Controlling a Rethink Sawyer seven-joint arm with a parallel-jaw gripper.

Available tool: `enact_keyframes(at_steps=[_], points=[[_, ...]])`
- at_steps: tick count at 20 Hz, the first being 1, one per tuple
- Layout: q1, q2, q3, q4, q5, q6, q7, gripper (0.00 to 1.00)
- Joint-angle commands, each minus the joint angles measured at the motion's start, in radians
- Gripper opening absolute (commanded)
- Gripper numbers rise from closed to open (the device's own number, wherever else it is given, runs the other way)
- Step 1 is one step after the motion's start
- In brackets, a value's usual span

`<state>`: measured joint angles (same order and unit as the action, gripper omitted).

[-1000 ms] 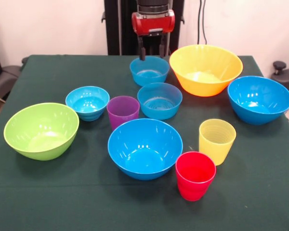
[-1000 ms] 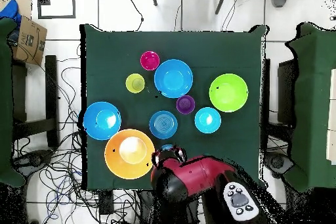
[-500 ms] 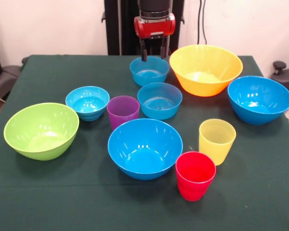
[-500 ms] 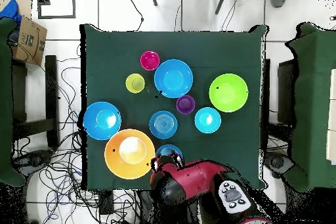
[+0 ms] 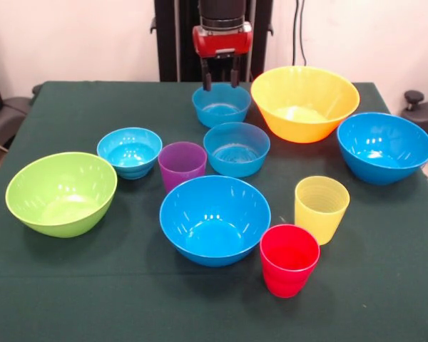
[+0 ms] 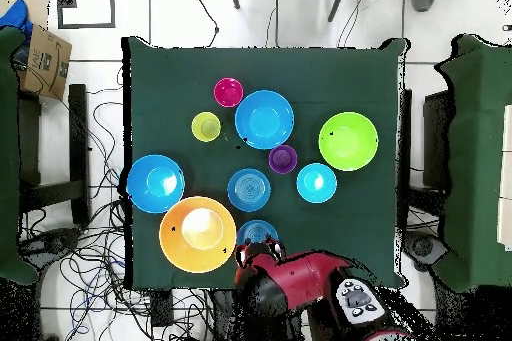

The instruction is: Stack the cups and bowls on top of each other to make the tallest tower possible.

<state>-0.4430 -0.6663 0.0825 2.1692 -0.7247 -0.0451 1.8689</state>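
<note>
Two dark fingers (image 5: 207, 77) hang from the red gripper (image 5: 221, 80) with a clear gap between them, so it is open and holds nothing. They hang just above the far rim of a small blue bowl (image 5: 221, 105) at the far side of the green desk (image 5: 71, 285). Just right of this bowl sits the very large yellow bowl (image 5: 304, 102), and nearer stands a second small blue bowl (image 5: 236, 148). A purple cup (image 5: 182, 164) and a third small blue bowl (image 5: 129, 151) are left of it. One large blue bowl (image 5: 384, 147) is at the right, another (image 5: 215, 219) near the middle. The lime green bowl (image 5: 60, 192) is at the left. The yellow cup (image 5: 321, 208) and red cup (image 5: 289, 259) stand close together at the near right. Nothing is stacked yet.
</note>
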Motion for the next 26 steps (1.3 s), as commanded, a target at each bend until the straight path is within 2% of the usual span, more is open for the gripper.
enact_keyframes(at_steps=[1,6,13,19,23,26], points=[[-0.043,0.031,0.047,-0.068,-0.021,0.002,0.07,1.0],[-0.065,0.02,0.067,-0.065,-0.026,0.027,0.05,1.0],[-0.022,0.075,0.033,-0.098,-0.043,-0.016,0.055,1.0],[-0.07,0.046,0.061,-0.109,-0.051,0.027,0.022,1.0],[-0.075,0.061,0.058,-0.129,-0.056,0.014,0.023,1.0],[-0.056,0.09,0.039,-0.146,-0.051,-0.018,0.04,1.0]])
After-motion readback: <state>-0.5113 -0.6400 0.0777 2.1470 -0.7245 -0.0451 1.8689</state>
